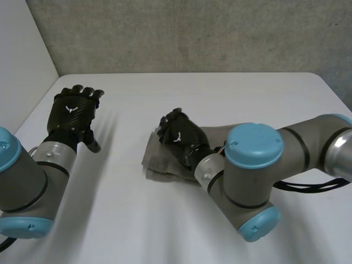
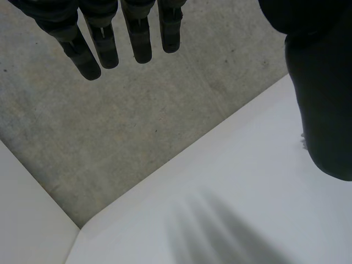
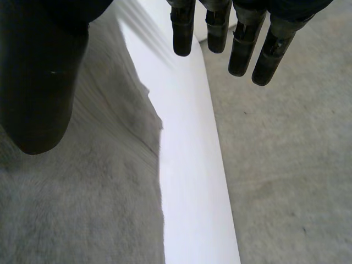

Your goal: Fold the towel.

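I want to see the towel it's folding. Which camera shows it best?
The head view: the grey towel lies on the white table, partly covered by the right hand. The right wrist view gives one edge close up; the left wrist view faces the wall.

The right hand [image 3: 38, 82] has its fingers [image 3: 183, 33] straight and set apart from the thumb, holding nothing. The grey towel [image 3: 82, 192] lies beneath the thumb and palm; I can't tell whether they touch. Its uneven edge runs along a bare strip of white table [image 3: 190, 165] below the fingertips. Past the table's rim is mottled grey concrete [image 3: 286, 165].
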Motion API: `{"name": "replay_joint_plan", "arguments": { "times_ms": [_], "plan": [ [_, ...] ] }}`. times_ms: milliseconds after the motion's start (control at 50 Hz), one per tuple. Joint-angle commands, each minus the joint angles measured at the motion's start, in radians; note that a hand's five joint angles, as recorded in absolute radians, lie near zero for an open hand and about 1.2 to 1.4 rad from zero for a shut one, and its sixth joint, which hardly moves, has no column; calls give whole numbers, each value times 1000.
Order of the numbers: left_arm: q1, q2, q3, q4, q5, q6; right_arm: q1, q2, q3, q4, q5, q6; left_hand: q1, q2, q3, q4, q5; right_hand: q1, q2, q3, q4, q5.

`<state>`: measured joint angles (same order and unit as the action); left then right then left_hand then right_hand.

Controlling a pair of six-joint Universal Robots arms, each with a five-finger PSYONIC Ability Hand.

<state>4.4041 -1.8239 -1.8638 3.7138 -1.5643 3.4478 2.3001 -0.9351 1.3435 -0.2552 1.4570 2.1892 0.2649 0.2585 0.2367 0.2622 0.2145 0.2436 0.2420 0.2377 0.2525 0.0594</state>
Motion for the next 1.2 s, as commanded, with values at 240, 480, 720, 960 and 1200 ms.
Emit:
{"name": "replay_joint_plan", "arguments": {
  "times_ms": [240,480,720,960,1200],
  "plan": [
    [-86,3,18,2,3,1,-300,-324,398,1,-1,297,-90,-84,-62,-88,-215,-69,-67,-63,-78,-59],
    [-104,-3,12,0,1,4,-373,-199,447,-9,-50,294,-90,-84,-62,-88,-215,276,277,282,267,285],
    [-104,-2,11,-5,15,-12,-378,-185,444,-6,-35,299,-90,-84,-62,-88,-215,335,336,341,326,344],
    [-94,25,20,-9,76,-147,-409,-231,428,-10,81,241,-90,-84,-62,-88,-215,1153,1154,1159,1144,1162],
    [-89,109,23,-8,90,-170,-185,-223,197,-9,76,3,-90,-84,-62,-88,-215,1153,1154,1159,1144,1162]
  ]
}}
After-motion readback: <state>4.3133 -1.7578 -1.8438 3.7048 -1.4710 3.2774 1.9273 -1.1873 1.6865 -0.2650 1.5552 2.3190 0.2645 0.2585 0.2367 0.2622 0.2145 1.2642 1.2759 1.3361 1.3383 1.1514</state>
